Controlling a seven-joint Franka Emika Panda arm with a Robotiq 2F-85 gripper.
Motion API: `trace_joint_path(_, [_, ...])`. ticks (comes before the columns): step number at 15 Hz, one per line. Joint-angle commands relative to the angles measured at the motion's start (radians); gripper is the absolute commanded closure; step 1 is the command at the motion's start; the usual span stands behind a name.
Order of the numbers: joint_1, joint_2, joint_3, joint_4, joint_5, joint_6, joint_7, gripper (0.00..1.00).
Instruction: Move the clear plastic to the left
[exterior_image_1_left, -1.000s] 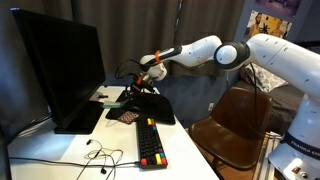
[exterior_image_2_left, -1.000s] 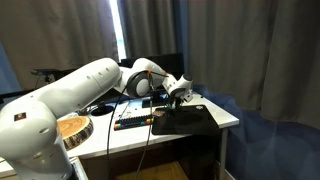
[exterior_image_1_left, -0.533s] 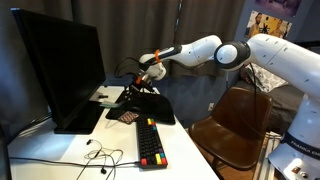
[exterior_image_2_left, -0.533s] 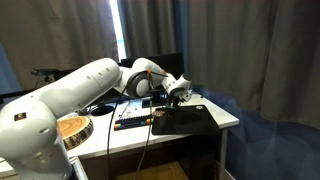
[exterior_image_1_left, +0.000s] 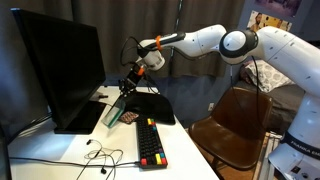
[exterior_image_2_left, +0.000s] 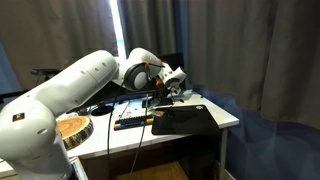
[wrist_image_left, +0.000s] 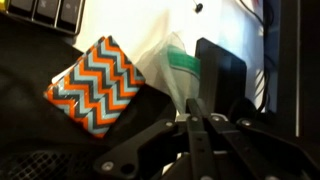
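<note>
Currently the gripper (wrist_image_left: 191, 113) is pinched narrow on the top edge of the clear plastic (wrist_image_left: 168, 62); in the wrist view the two fingers meet on the sheet with no gap visible between them. The plastic hangs below the fingers, see-through, with a green strip along one side.

Location of the plastic: in an exterior view it hangs at a slant from the gripper (exterior_image_1_left: 131, 84), its lower end (exterior_image_1_left: 115, 113) near the desk (exterior_image_1_left: 55, 162), between the monitor (exterior_image_1_left: 60, 70) and the black mat (exterior_image_1_left: 156, 106). Whether that lower end touches the desk cannot be told.

Left of the plastic in the wrist view lies a zigzag-patterned pouch (wrist_image_left: 97, 83), orange, light blue and dark grey, not covered by the sheet. Black keys show at the top left corner of that view.

A keyboard (exterior_image_1_left: 150, 142) with coloured keys lies on the desk in front of the mat, apart from the plastic. A thin black cable (exterior_image_1_left: 100, 156) is loose on the desk near the keyboard. A brown chair (exterior_image_1_left: 236, 124) stands beside the desk.
</note>
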Motion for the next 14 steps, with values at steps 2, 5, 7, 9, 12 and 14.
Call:
trace_joint_path(2, [0.002, -0.127, 0.023, -0.163, 0.003, -0.141, -0.156, 1.00])
trace_joint_path(5, [0.030, -0.096, 0.004, -0.110, 0.015, -0.163, -0.174, 0.99])
trace_joint_path(7, [0.036, -0.126, 0.006, -0.148, 0.015, -0.180, -0.214, 0.99])
trace_joint_path(9, [0.036, -0.140, 0.005, -0.166, 0.015, -0.180, -0.226, 0.99])
trace_joint_path(12, [0.035, -0.135, 0.025, -0.162, 0.030, -0.205, -0.246, 1.00])
trace_joint_path(14, [0.059, -0.131, 0.044, -0.157, 0.030, -0.236, -0.260, 1.00])
